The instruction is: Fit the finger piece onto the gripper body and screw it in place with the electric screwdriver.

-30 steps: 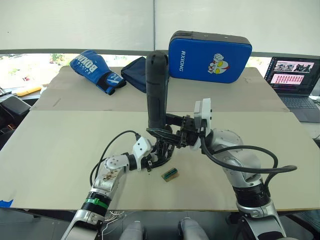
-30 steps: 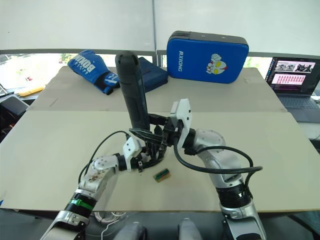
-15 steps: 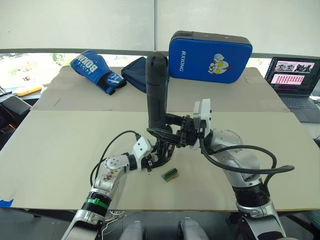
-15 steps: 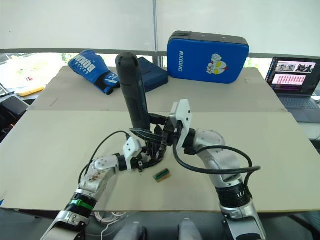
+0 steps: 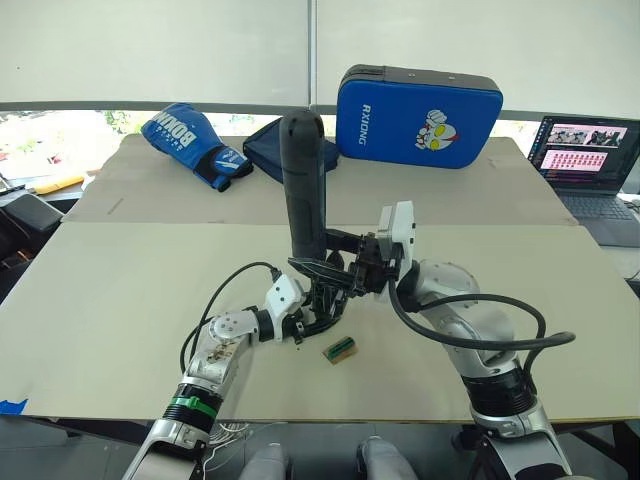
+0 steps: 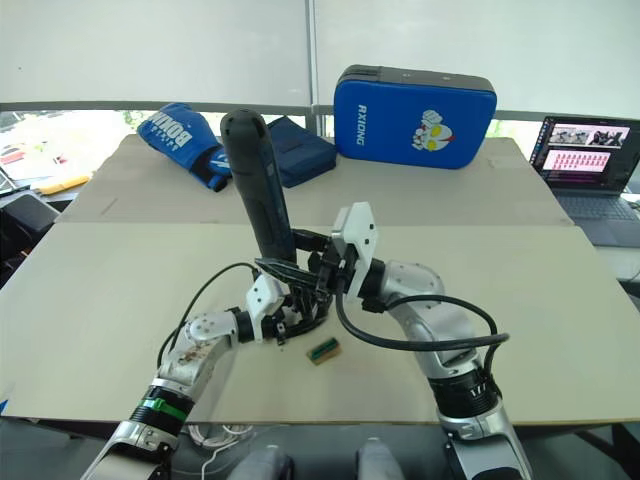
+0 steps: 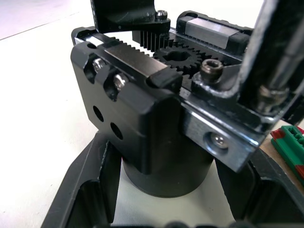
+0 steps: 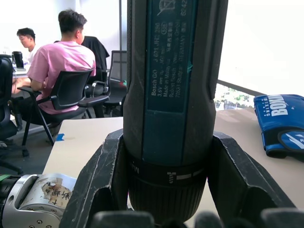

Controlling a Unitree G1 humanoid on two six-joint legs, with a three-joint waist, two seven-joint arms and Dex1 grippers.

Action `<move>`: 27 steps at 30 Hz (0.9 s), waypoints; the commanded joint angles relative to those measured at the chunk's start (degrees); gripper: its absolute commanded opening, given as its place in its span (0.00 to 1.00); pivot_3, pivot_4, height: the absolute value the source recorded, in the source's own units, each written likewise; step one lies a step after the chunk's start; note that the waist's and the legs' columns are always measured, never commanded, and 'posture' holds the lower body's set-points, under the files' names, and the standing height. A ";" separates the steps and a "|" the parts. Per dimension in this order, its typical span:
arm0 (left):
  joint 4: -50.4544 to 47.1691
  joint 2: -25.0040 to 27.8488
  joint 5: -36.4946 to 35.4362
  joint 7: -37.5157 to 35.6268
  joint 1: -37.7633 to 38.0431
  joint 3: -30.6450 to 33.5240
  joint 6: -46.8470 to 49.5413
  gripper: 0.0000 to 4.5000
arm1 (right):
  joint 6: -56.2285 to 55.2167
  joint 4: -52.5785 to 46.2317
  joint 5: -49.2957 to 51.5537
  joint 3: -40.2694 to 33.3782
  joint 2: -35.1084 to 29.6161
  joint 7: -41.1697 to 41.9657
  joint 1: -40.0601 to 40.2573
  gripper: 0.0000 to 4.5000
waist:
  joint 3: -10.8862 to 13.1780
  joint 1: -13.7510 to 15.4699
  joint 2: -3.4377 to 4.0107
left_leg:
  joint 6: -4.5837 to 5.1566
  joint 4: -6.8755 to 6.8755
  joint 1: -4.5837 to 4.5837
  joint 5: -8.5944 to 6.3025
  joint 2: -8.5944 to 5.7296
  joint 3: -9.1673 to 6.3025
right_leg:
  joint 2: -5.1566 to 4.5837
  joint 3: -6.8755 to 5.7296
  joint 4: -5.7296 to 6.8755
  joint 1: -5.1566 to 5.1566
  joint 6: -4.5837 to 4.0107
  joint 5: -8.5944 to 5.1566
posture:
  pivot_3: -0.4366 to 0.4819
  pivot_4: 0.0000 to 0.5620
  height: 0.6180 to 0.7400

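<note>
My left gripper [image 5: 316, 312] is shut on the round base of the gripper body [image 7: 142, 118], holding it just above the table [image 5: 120, 290]. Its gear and toothed racks face up. A black finger piece [image 5: 318, 268] stands up from the edge of the body. My right gripper [image 5: 335, 250] is shut on the lower end of the electric screwdriver [image 5: 304, 180], a long dark cylinder [image 8: 171, 95] standing nearly upright. Its metal bit [image 7: 273, 52] comes down onto the body's edge beside a screw head.
A small green-and-tan block [image 5: 341, 349] lies on the table just in front of the gripper body. At the back are a blue boxing glove [image 5: 192, 140], a dark blue cloth [image 5: 265, 145] and a blue pad [image 5: 420, 100]. A laptop [image 5: 590, 160] sits far right.
The screwdriver's top has leaned a little to the left, and my right gripper has shifted slightly left with it. My left gripper and the gripper body have stayed put.
</note>
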 commanded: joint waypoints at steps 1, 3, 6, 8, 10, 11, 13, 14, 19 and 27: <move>1.57 0.21 0.64 -0.79 1.19 -1.70 0.97 0.52 | 1.50 1.09 -1.23 1.29 -0.84 -0.32 2.46 0.43 | -0.02 -0.02 0.01 | 0.00 0.00 0.01 0.00 0.00 0.00 | 0.00 0.00 0.00 0.01 0.00 0.00 | 0.48 0.27 1.00; 1.58 0.19 0.62 -0.73 1.24 -1.63 0.98 0.52 | 1.17 1.28 -1.47 1.42 -0.73 -0.38 2.86 0.43 | -0.03 -0.02 0.02 | 0.00 -0.02 0.05 0.00 0.00 0.00 | 0.00 0.00 0.00 0.03 0.00 0.00 | 0.48 0.27 1.00; 1.41 0.21 0.54 -0.71 1.45 -1.56 1.04 0.52 | 0.43 1.55 -1.92 1.79 -0.66 -0.27 3.35 0.43 | -0.04 -0.02 0.01 | 0.00 -0.02 0.09 0.00 0.01 0.01 | 0.01 0.00 0.00 0.07 0.00 0.00 | 0.48 0.27 1.00; 1.30 0.26 0.52 -0.69 1.51 -1.52 1.10 0.52 | -0.07 1.57 -2.05 2.19 -0.80 0.17 3.51 0.43 | -0.05 -0.03 0.01 | 0.00 -0.03 0.10 0.00 0.01 0.01 | 0.01 0.01 0.00 0.07 0.00 0.00 | 0.48 0.27 1.00; 1.24 0.34 0.51 -0.71 1.53 -1.48 1.16 0.52 | -0.25 1.74 -2.11 2.40 -0.73 0.14 3.51 0.43 | -0.05 -0.04 0.01 | 0.00 -0.03 0.10 0.00 0.01 0.01 | 0.01 0.01 0.00 0.08 0.00 0.00 | 0.48 0.27 1.00; 1.25 0.37 0.52 -0.73 1.50 -1.47 1.17 0.52 | -0.29 1.95 -2.20 2.48 -0.71 0.05 3.45 0.43 | -0.05 -0.04 0.01 | 0.00 -0.03 0.10 0.00 0.01 0.01 | 0.01 0.01 0.00 0.08 0.00 -0.01 | 0.48 0.27 1.00; 1.20 0.41 0.50 -0.76 1.47 -1.46 1.23 0.52 | -0.28 2.43 -2.33 2.63 -0.72 -0.12 3.36 0.43 | -0.05 -0.04 0.01 | 0.00 -0.03 0.11 0.00 0.01 0.01 | 0.01 0.01 0.00 0.08 0.00 -0.01 | 0.48 0.27 1.00; 1.19 0.42 0.50 -0.77 1.42 -1.46 1.24 0.52 | -0.24 2.80 -2.48 2.70 -0.71 -0.26 3.34 0.43 | -0.05 -0.04 0.01 | 0.00 -0.03 0.11 0.00 0.01 0.01 | 0.01 0.01 0.00 0.08 0.00 -0.01 | 0.48 0.27 1.00; 1.19 0.35 0.44 -0.75 1.30 -1.43 1.32 0.52 | 0.13 3.84 -2.96 3.14 -0.81 -0.85 3.97 0.43 | -0.08 -0.04 0.02 | 0.00 -0.05 0.17 0.00 0.02 0.02 | 0.01 0.01 -0.01 0.13 -0.01 -0.01 | 0.48 0.27 1.00; 1.01 0.27 0.43 -0.66 1.31 -1.48 1.60 0.52 | 0.47 5.37 -3.49 3.19 -1.18 -2.32 4.84 0.43 | -0.12 -0.07 0.02 | 0.00 -0.16 0.44 0.00 0.03 0.02 | 0.02 0.01 -0.13 0.45 0.00 -0.03 | 0.48 0.27 1.00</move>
